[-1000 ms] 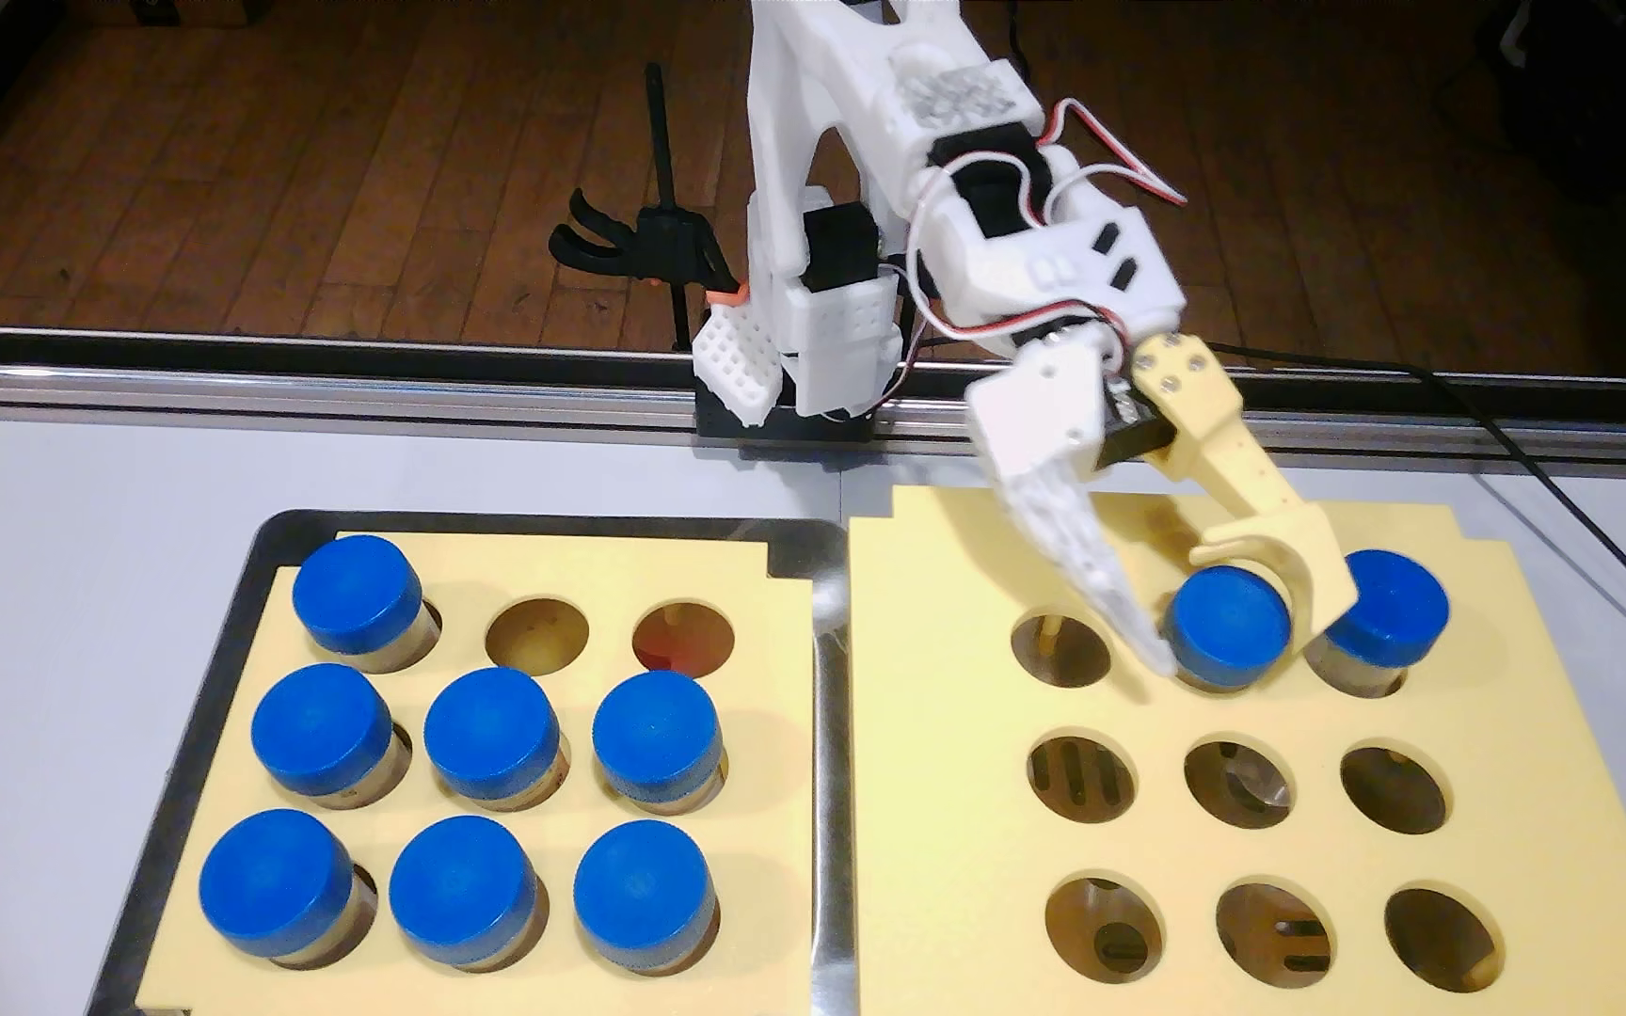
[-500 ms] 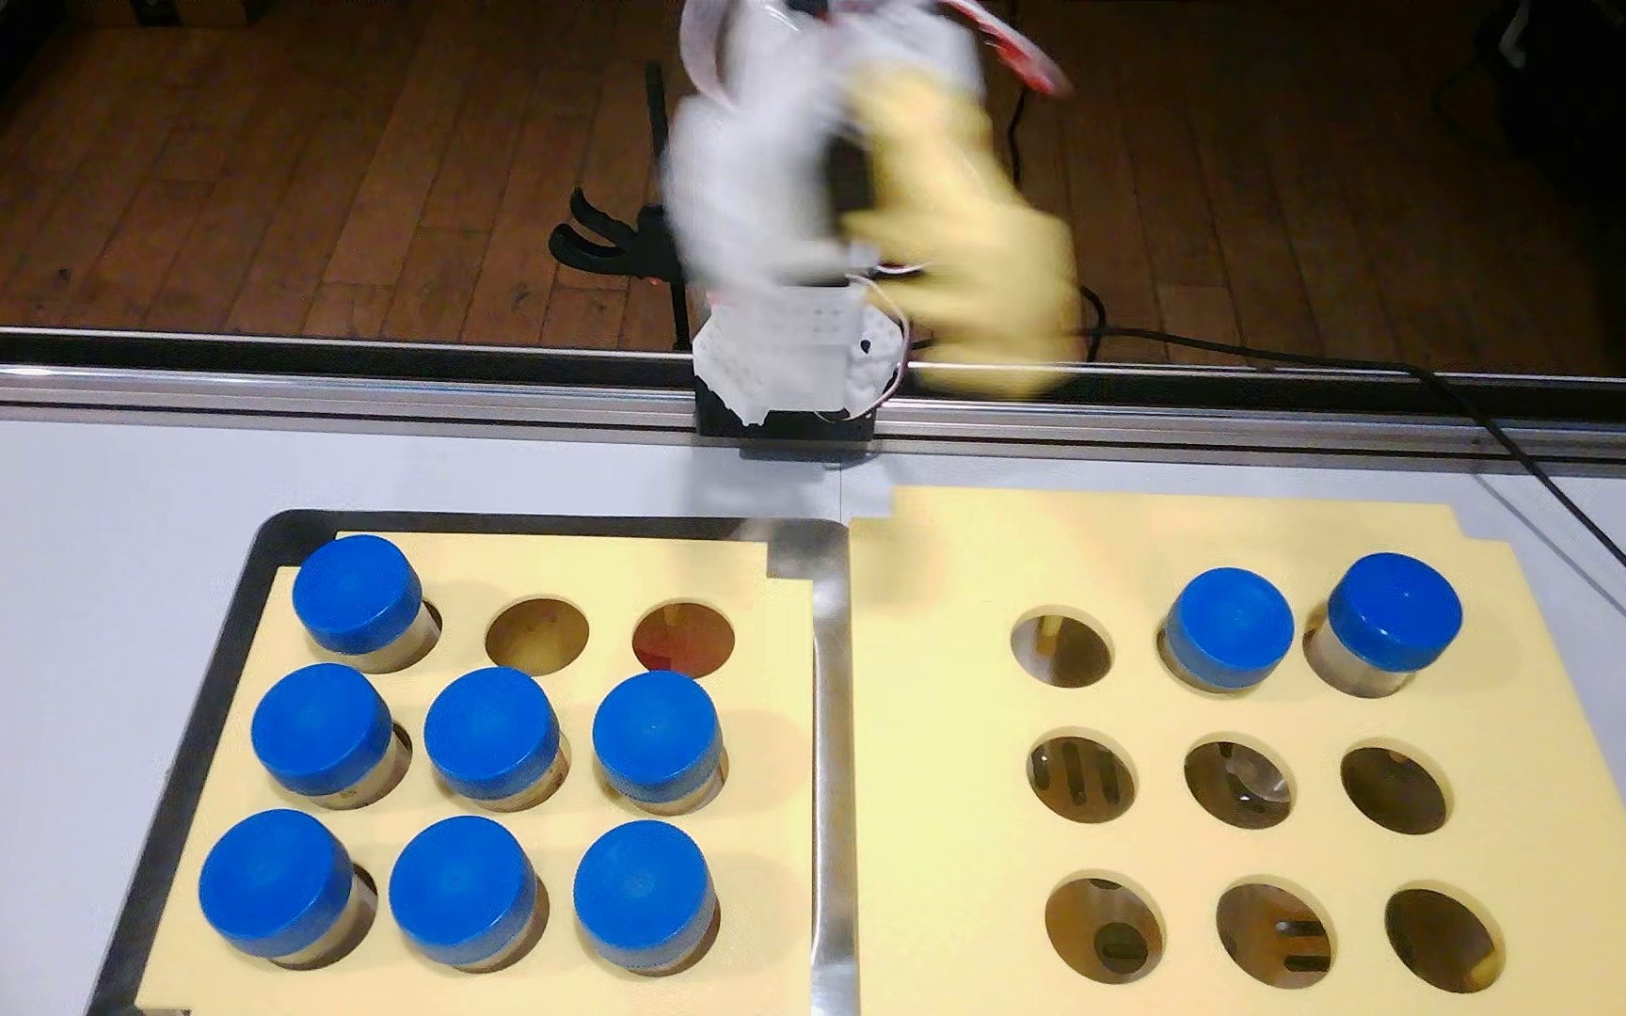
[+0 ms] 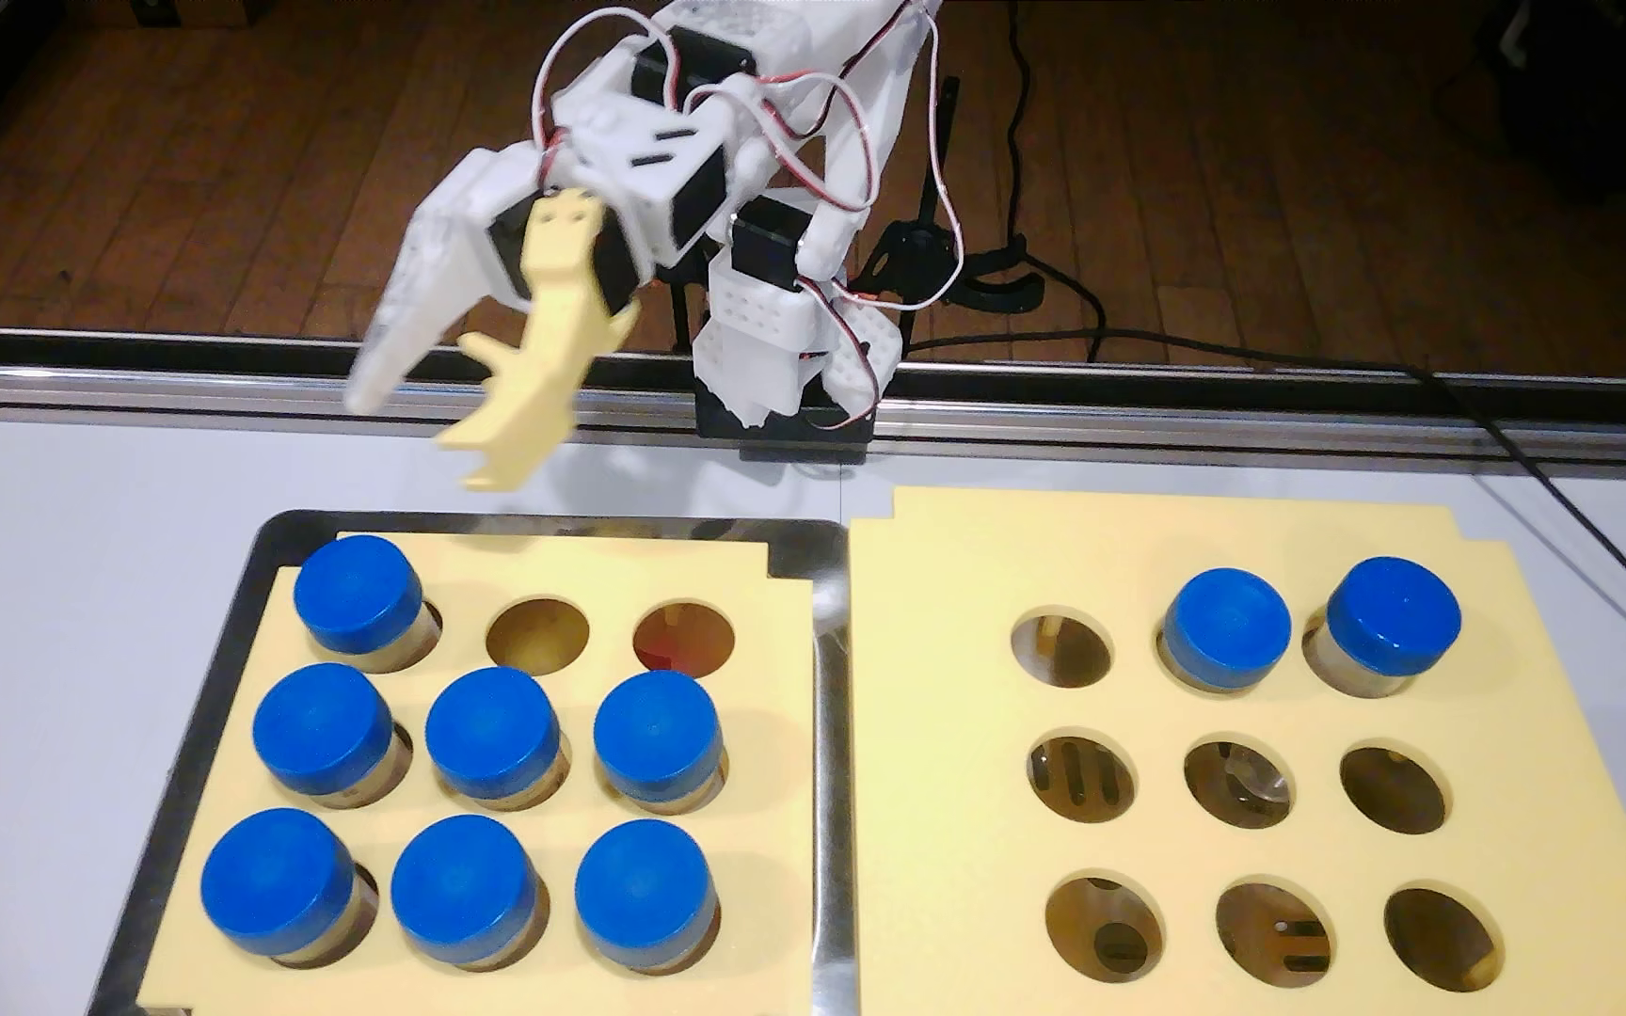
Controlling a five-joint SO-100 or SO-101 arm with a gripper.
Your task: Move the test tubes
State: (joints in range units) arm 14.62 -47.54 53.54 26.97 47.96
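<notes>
While the arm leans left in the fixed view, its gripper [image 3: 418, 440] hangs spread apart and empty above the table, behind the left rack [image 3: 790, 703]. 7 test tubes [image 3: 490, 736] stand there; 2 more occupy the right rack's [image 3: 965, 547] back row.

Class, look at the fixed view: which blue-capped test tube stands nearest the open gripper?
The test tube in the left rack's back-left hole; it alone occupies that back row, just below the gripper.

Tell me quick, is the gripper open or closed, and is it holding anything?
Gripper: open, holding nothing, above the table behind the left rack.
</notes>
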